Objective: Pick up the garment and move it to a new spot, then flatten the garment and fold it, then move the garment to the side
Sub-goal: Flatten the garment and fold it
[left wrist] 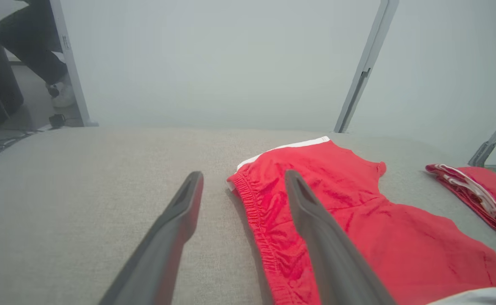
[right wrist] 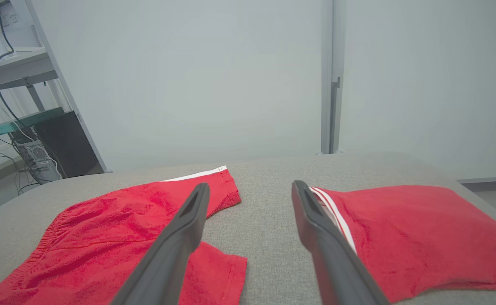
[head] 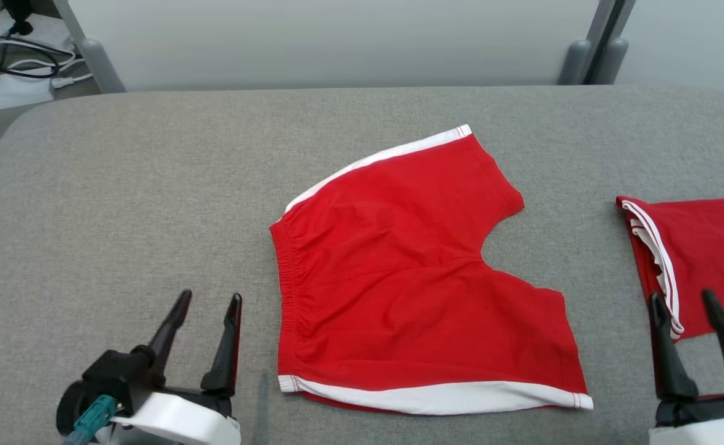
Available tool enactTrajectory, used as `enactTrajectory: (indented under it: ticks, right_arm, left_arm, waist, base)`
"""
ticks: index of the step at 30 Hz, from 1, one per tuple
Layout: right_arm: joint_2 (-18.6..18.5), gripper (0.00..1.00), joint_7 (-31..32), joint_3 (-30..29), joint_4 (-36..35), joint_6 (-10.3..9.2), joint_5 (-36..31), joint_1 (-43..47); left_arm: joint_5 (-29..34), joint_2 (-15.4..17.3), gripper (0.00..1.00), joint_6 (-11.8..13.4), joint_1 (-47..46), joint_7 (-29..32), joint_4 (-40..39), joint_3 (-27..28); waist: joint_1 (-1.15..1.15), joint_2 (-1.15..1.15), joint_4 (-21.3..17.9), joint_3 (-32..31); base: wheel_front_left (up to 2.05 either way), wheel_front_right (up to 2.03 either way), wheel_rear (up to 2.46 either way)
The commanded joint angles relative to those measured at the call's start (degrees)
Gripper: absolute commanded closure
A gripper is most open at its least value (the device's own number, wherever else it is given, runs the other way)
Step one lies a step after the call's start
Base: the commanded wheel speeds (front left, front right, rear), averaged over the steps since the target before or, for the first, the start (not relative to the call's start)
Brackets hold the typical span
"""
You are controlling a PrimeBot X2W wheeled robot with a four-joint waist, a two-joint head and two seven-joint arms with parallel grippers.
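Noted red shorts flat on middle of table, just right of left gripper. Found it and right gripper fingers apart, empty. Judged light, limp, prone to bunching; best pinched at waistband corners.

The shorts at the centre of the frame are bright red with white bands along two edges. At the right edge, the folded garment is red with thin white stripes. The table cover is flecked grey. At lower left, the left gripper is black.
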Motion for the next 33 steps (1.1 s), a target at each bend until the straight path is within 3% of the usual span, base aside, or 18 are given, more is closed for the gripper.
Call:
enactTrajectory:
  ticks: [1, 7, 15, 26, 33]
  right_arm:
    - [-1.58, 0.0, -0.98, 0.1, -1.84, 0.01, -2.46, -2.67]
    - [-2.28, 0.0, -2.07, -0.98, 0.1, 0.01, -8.66, -2.6]
    - [1.0, 0.0, -2.49, -0.11, 3.39, 0.01, -9.97, 4.58]
    - [2.4, 0.0, -2.88, -0.03, 5.25, 0.01, -9.26, 6.39]
    - [2.14, 0.0, -2.63, 0.82, 6.41, 0.01, -8.2, 4.53]
  left_arm:
    - [1.55, 1.71, 0.0, 1.44, -1.55, -0.82, -3.21, 2.89]
    - [4.29, 3.9, 0.0, 4.57, 0.83, -1.15, -7.14, 3.71]
    - [3.04, 2.4, 0.0, 5.94, 6.34, -2.38, -6.66, 6.39]
    - [3.99, 1.37, 0.0, 5.34, 9.19, -2.8, -5.74, 8.96]
    - [3.83, 0.81, 0.0, 2.24, 6.87, -2.0, -2.45, 6.63]
  waist:
    - [0.0, 0.0, 0.61, -0.78]
    - [0.0, 0.0, 2.51, -3.3]
    - [0.0, 0.0, 3.36, -6.54]
    - [0.0, 0.0, 2.63, -7.05]
    - [0.0, 0.0, 3.41, -6.08]
  base:
    - [0.0, 0.0, 0.0]
    - [0.0, 0.0, 0.0]
    - [0.0, 0.0, 0.0]
    - [0.0, 0.0, 0.0]
    - [0.0, 0.0, 0.0]
